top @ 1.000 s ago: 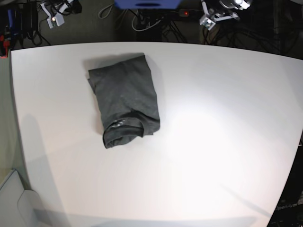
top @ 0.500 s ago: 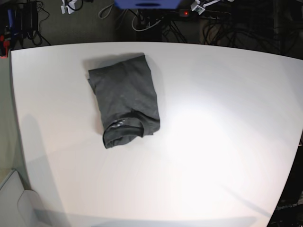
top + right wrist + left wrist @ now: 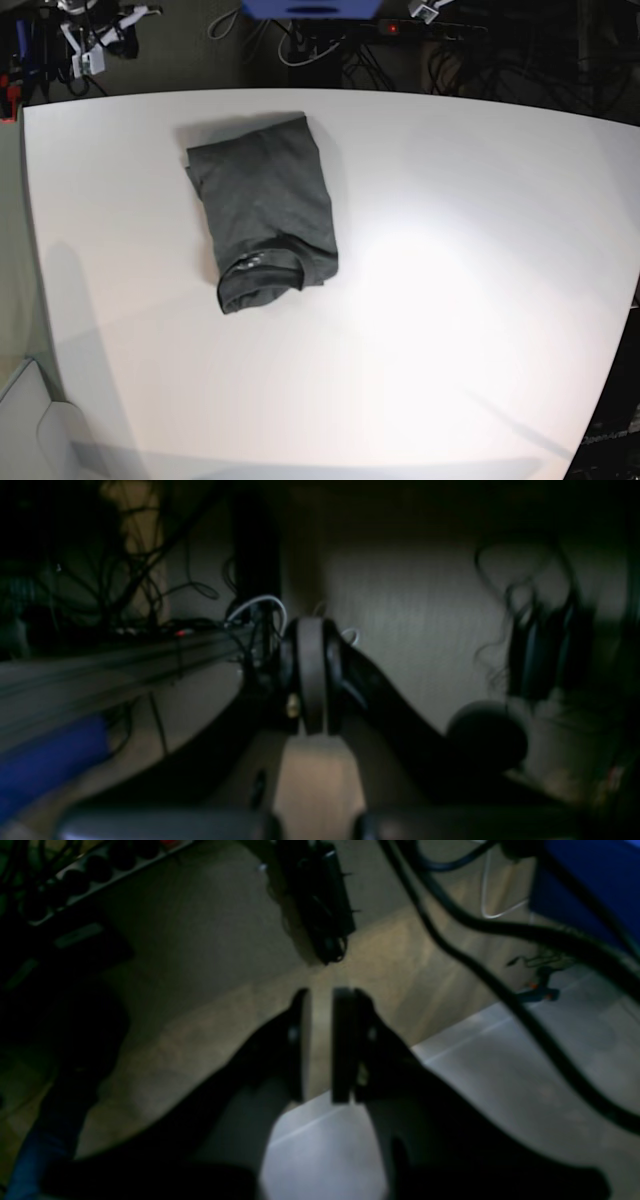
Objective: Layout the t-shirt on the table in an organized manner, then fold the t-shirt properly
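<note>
Lying folded at the table's [image 3: 450,330] ten o'clock, your t-shirt [image 3: 265,220] sits untouched. Your left gripper [image 3: 320,1045] shows a narrow gap, holding nothing. Your right gripper [image 3: 311,680] is fully closed, empty.

A robotics lab: cable tangles [image 3: 330,45] on the dark floor behind the white table [image 3: 450,330].

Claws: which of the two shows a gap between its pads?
The left claw: a narrow slit shows floor between its pads. The right claw has pads pressed together.
</note>
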